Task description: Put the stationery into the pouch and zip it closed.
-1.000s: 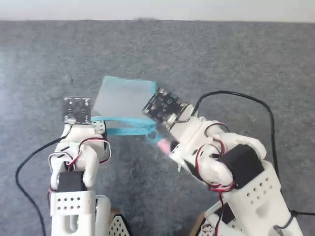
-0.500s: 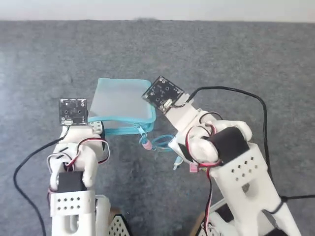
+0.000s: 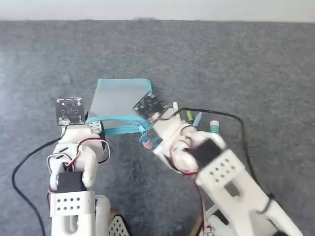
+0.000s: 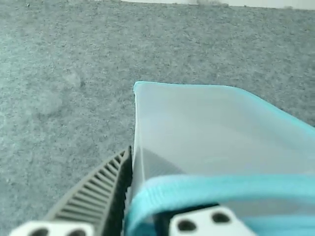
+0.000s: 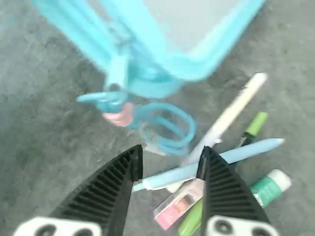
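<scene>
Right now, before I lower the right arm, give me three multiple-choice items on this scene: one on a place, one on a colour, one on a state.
1. Relative to the pouch, where does the light-blue pen lie?
A. Inside it
B. On top of it
C. Outside it, on the carpet

2. What colour is the pouch's zip edge?
A. Teal
B. Red
C. Yellow

3. How is the right gripper?
A. Shut on the pen
B. Open above the pen, holding nothing
C. Shut on the pouch

Answers:
1 C: the right wrist view shows the pen on the carpet past the pouch's corner.
2 A: the edge reads teal in every view.
3 B: its fingers stand apart, and the pen lies on the carpet beneath them.
</scene>
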